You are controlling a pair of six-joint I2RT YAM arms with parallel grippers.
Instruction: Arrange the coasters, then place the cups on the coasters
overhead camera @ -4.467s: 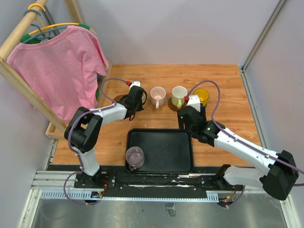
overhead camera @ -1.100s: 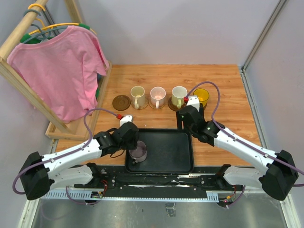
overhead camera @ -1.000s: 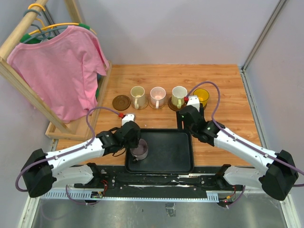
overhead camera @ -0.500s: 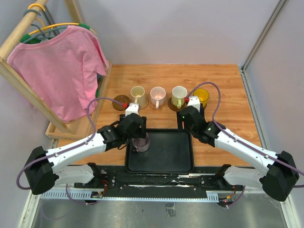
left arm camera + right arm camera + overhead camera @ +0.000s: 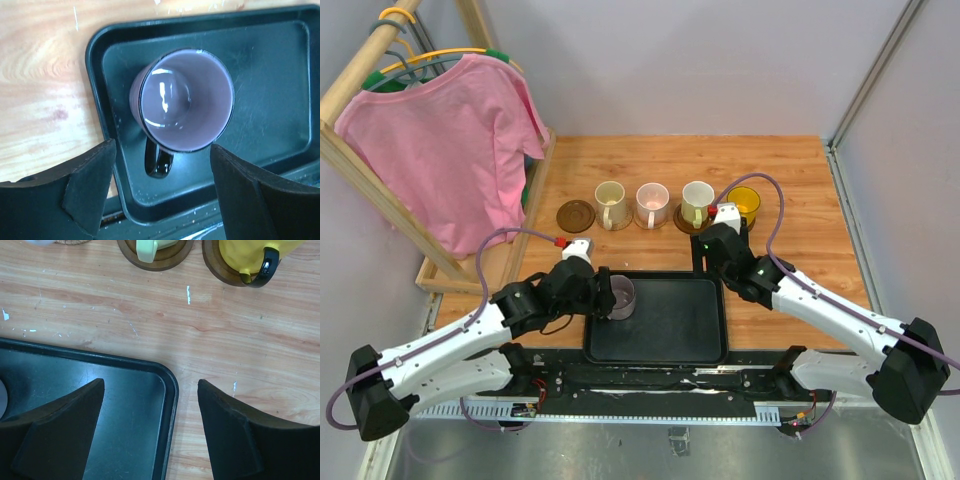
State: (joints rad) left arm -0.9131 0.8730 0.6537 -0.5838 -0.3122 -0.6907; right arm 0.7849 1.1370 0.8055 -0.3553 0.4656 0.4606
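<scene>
Greyish purple cup (image 5: 185,100) stands upright in the black tray (image 5: 685,325), far-left part, close to the tray's left wall. It is glossy inside and empty, with a dark handle pointing toward the near edge. Left gripper (image 5: 161,150) is to the left of it with fingers (image 5: 87,187) spread wide, not yet around the cup. There is no contact, so nothing is gripped.

Right gripper (image 5: 150,385) hangs over the tray's far-right corner. Its fingers (image 5: 227,430) are spread apart with nothing between them, only tray rim and bench (image 5: 790,170) below.

Four other cups sit in a row on the bench beyond the tray. From left to right:
- cream-yellow cup (image 5: 610,203)
- pale pink cup (image 5: 651,202)
- whitish pale green cup (image 5: 697,202)
- clear amber-yellow cup (image 5: 743,203), which has a dark handle

In the right wrist view the green cup sits centred on a dark brown coaster (image 5: 155,255), and the amber cup sits on another dark brown coaster (image 5: 222,270). The pink cup sits on a lighter tan disc. The top view shows a light tan disc under the cream cup too.

One bare dark brown coaster (image 5: 576,214), with a ringed pattern, lies at the left end of the row, just beside the cream cup.
</scene>
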